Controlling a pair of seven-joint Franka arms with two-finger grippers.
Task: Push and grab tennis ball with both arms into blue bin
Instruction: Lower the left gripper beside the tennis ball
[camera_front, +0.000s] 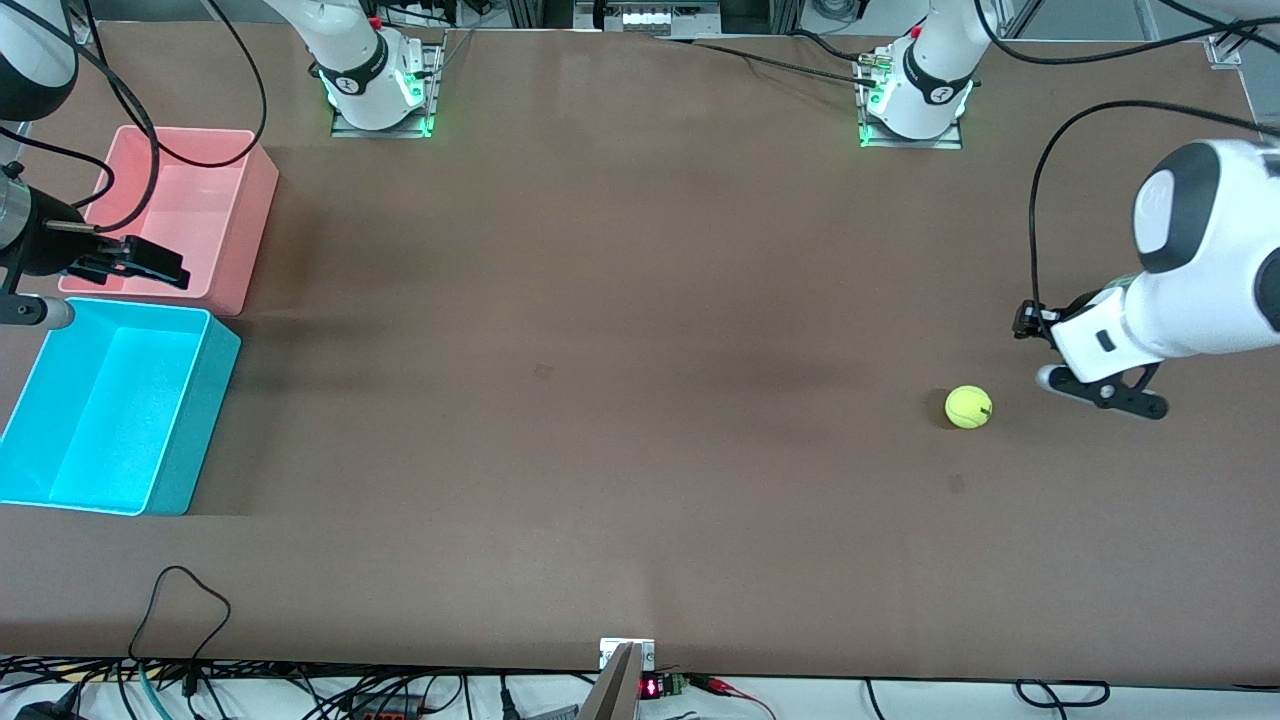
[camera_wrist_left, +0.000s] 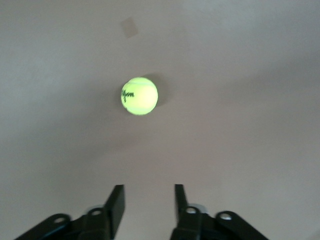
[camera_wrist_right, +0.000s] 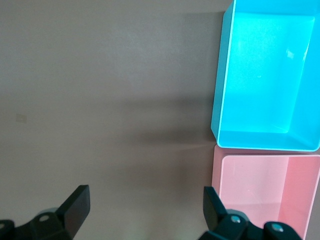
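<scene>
1. Tennis ball (camera_front: 968, 407) sits on the brown table (camera_front: 620, 400), lower right of the front frame, toward the left arm's end. Small dark mark on its side.
2. Left wrist view: same ball (camera_wrist_left: 139, 96) sits upper centre of frame, black script logo facing the camera, clear of the fingers.
3. Left claw (camera_front: 1100, 390) hovers well above the table, right of the ball in the front frame, not touching. A gap shows between ball and claw.
4. Left claw in its own wrist view (camera_wrist_left: 146, 205): fingers part-open, narrow gap, holding nothing.
5. Right claw (camera_front: 130, 262) is at the left edge of the front frame, over the pink bin (camera_front: 235, 215) near its edge closest to the blue bin.
6. Right claw in its wrist view (camera_wrist_right: 145, 210): fingers spread wide, nothing between them, bare table beneath.
7. Blue bin (camera_front: 215, 400) is at lower left of the front frame, at the right arm's end of the table, nearer the front camera than the pink bin. Nothing inside it.
8. Right wrist view: blue bin (camera_wrist_right: 220, 75) at upper right, pink bin (camera_wrist_right: 216, 172) at lower right, their short walls just beside each other.
9. Ball and blue bin are well apart, at the two ends of the table.
</scene>
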